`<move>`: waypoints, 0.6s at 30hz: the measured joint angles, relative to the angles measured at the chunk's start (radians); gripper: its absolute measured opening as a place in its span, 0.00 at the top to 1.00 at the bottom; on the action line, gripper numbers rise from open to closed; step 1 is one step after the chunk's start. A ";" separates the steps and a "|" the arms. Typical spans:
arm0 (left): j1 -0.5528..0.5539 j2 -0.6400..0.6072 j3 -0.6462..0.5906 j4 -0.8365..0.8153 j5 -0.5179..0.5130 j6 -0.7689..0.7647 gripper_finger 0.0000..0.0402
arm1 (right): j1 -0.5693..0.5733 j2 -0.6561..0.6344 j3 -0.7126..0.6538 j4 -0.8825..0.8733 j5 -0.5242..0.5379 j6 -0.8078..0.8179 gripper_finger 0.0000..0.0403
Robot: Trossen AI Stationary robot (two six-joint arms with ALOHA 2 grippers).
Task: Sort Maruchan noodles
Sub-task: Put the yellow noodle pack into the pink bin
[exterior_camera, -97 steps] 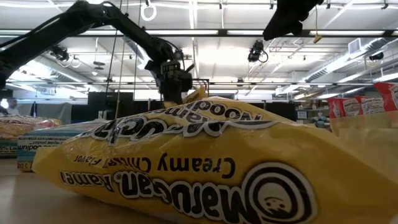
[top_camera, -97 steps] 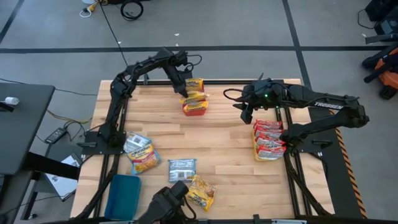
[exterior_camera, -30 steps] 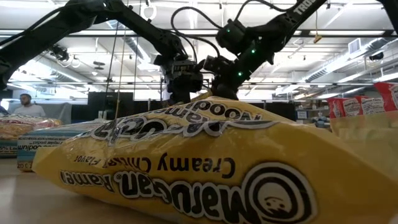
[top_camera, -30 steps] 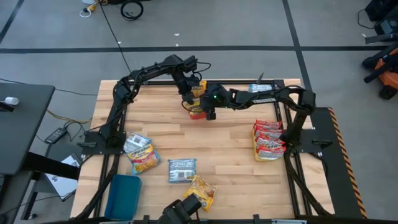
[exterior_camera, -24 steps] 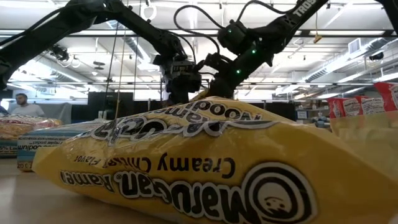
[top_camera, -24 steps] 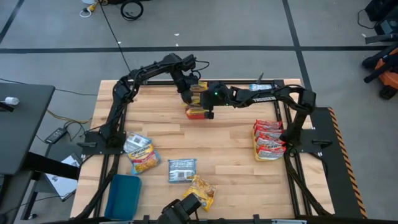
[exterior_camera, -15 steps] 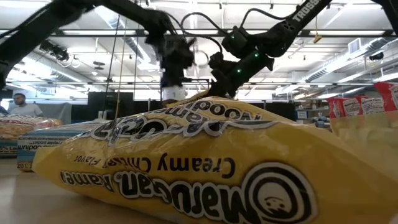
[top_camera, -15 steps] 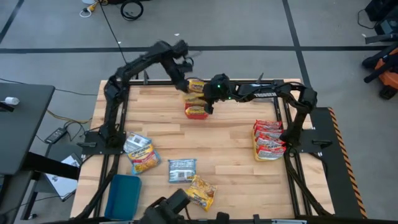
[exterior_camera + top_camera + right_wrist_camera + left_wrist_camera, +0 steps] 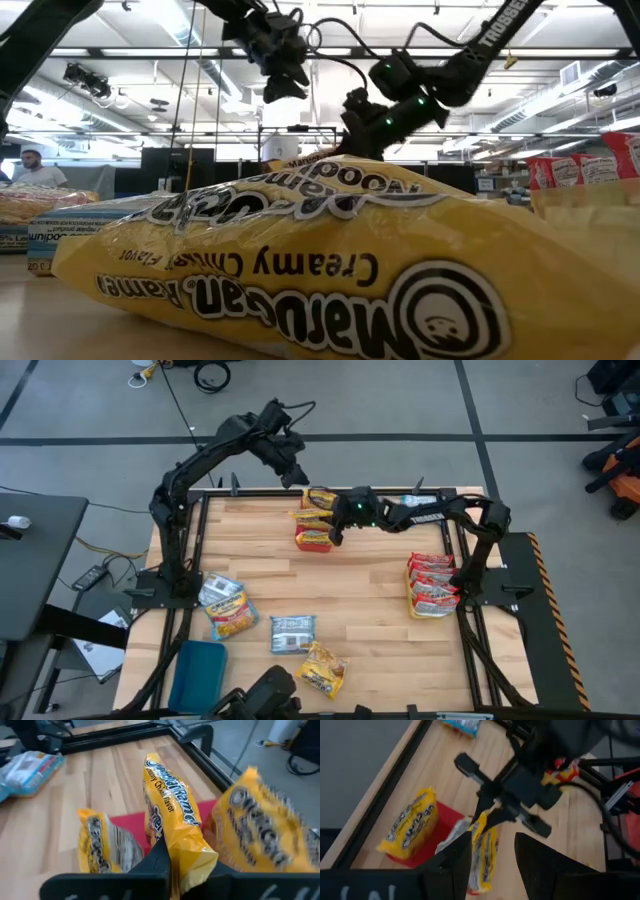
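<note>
A red tray [image 9: 313, 542] stands near the table's far edge and holds yellow Maruchan noodles packets. My right gripper [image 9: 329, 528] reaches in from the right and is shut on the middle yellow packet [image 9: 170, 815], which stands on edge. One yellow packet [image 9: 265, 835] lies to one side of it and another [image 9: 100, 847] to the other. My left gripper [image 9: 296, 472] hangs high above the table's far edge, open with nothing between its fingers [image 9: 451, 862]. My right gripper pinches the yellow packet's near end [image 9: 169, 840] between its two fingers. The fingers come from the table's right side, slanting a little downward. The packet stands on its long edge, and its lower part rests in the red tray [image 9: 131, 826] between the other two packets.
A stack of red packets [image 9: 432, 585] lies at the right edge. Mixed packets [image 9: 225, 607], a blue-white packet [image 9: 293, 632] and a yellow packet [image 9: 320, 668] lie near the front left. A blue tray [image 9: 200, 672] stands at the front left corner, and a blue packet [image 9: 415, 502] lies far right.
My left gripper has risen well clear of the red tray and stayed over the table's far edge, tipping less steeply. My right gripper has moved left and down to the tray, and it now holds the upright yellow packet.
</note>
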 joint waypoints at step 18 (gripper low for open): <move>0.001 0.001 0.000 0.091 0.000 -0.049 0.62 | 0.071 -0.002 -0.099 -0.033 0.086 -0.059 0.70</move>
